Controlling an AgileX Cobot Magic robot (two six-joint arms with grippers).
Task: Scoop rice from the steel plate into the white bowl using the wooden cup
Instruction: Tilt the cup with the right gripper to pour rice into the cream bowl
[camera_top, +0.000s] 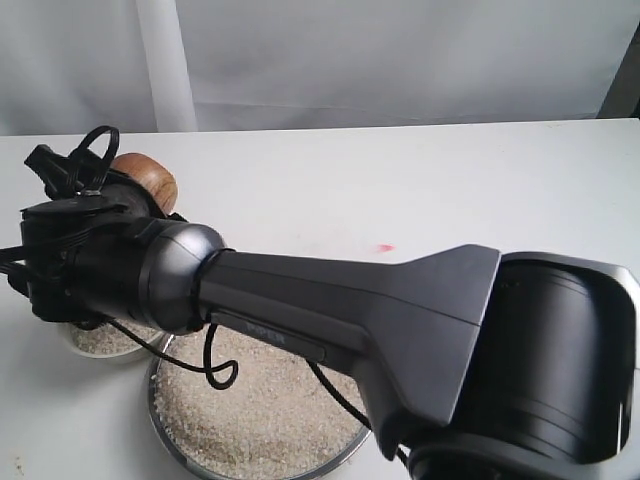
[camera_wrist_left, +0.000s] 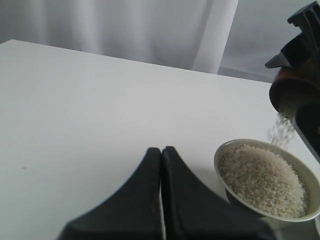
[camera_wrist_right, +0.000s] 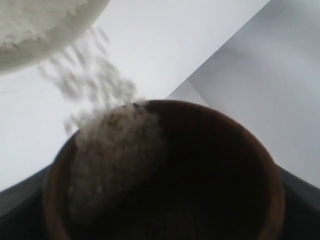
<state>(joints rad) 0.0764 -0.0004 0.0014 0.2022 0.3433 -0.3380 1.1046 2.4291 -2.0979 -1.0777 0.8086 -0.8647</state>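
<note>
While rice is streaming down, right jaws (camera_top: 122, 192): clamping on the wooden cup (camera_top: 146, 178), dark fingers (camera_wrist_right: 20, 202) showing on either side of it in the right wrist view.
Left jaws (camera_wrist_left: 161, 156): pressing flat together with nothing between them, hanging over bare bench just beside the white bowl (camera_wrist_left: 226, 148).
Wooden cup: sitting tilted up in the air over the bowl, mouth leaning downward, its dark inside facing the right wrist camera.
Rice in the cup (camera_wrist_right: 110, 150): piling against the lower lip and spilling over it.
Falling rice (camera_wrist_left: 281, 132): dropping as a thin blurred stream from the cup lip towards the bowl's far edge.
White bowl: standing upright on the bench, already heaped with grains almost to the rim.
Steel plate (camera_top: 152, 395): lying next to the bowl, on its right in the exterior view, a wide bed of rice (camera_top: 260, 400) covering it; whether plate and bowl are touching, I cannot tell, since the arm is covering the gap.
Right arm (camera_top: 340, 300): stretching across the plate from the right side, a black cable (camera_top: 215, 375) looping beneath it.
Bench (camera_top: 400, 180): showing a small red mark (camera_top: 385, 247) beyond the arm.
Backdrop: pale curtain (camera_top: 400, 60) hanging behind the bench.
</note>
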